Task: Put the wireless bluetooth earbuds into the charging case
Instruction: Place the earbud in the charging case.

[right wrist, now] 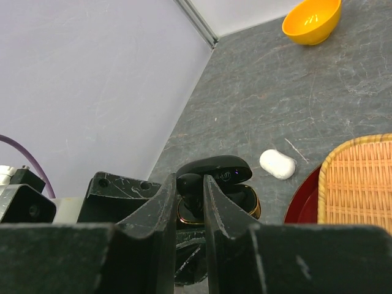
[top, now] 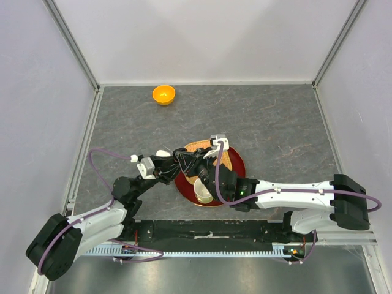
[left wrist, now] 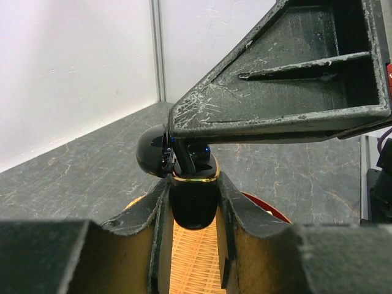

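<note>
My left gripper [left wrist: 193,191] is shut on a black charging case [left wrist: 193,205] with a gold rim and holds it above the wicker tray, its lid [left wrist: 153,153] open. My right gripper [right wrist: 187,184] is shut on a black earbud [right wrist: 191,188] and holds it at the mouth of the open case [right wrist: 236,197]. In the top view the two grippers meet over the plate's left edge, the left [top: 182,160] beside the right [top: 201,160]. The other black bud and the white buds are not visible.
A white oval case [right wrist: 277,164] lies on the table left of the red plate [top: 236,160]. On the plate are a wicker tray [right wrist: 361,184] and a white cup [top: 203,191]. An orange bowl [top: 163,94] stands at the back.
</note>
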Available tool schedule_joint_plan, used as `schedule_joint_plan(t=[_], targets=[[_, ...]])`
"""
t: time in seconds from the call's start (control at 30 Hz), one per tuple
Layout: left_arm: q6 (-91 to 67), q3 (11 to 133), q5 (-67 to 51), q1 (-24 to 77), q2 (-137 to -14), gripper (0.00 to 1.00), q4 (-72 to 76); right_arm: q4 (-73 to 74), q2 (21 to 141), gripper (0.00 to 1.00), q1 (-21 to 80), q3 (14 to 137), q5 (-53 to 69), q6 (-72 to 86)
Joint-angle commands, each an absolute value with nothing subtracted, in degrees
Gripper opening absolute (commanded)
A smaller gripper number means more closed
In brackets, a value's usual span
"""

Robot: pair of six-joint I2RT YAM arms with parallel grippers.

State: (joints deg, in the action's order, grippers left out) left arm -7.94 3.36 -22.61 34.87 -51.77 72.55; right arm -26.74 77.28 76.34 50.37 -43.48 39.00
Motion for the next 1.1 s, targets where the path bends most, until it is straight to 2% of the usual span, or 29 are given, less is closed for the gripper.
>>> schedule_joint_plan(t=[0.0, 0.83, 1.0, 1.03, 1.07], targets=[[-7.8, 3.5, -19.3, 34.9, -50.9, 0.02, 94.1, -22.1, 76.3, 0.00, 77.0, 51.9, -39.9, 38.6], [-7.6, 3.1, -18.3, 34.8, -50.4, 0.02, 94.1, -15.9, 76.5, 0.00, 76.9, 53.4, -37.4, 37.7], [-7.6, 3.1, -18.8, 34.9, -50.6, 0.02, 94.1, -13.9, 76.6, 0.13, 76.9, 55.5, -36.3, 36.0], [-7.6, 3.1, -18.9, 34.9, -50.6, 0.02, 94.1, -13.6, 76.6, 0.19, 76.9, 55.8, -35.8, 35.5], [-7.6, 3.1, -19.2, 34.9, -50.7, 0.02, 94.1, -13.7, 76.3, 0.32, 76.9, 56.0, -35.1, 34.3]])
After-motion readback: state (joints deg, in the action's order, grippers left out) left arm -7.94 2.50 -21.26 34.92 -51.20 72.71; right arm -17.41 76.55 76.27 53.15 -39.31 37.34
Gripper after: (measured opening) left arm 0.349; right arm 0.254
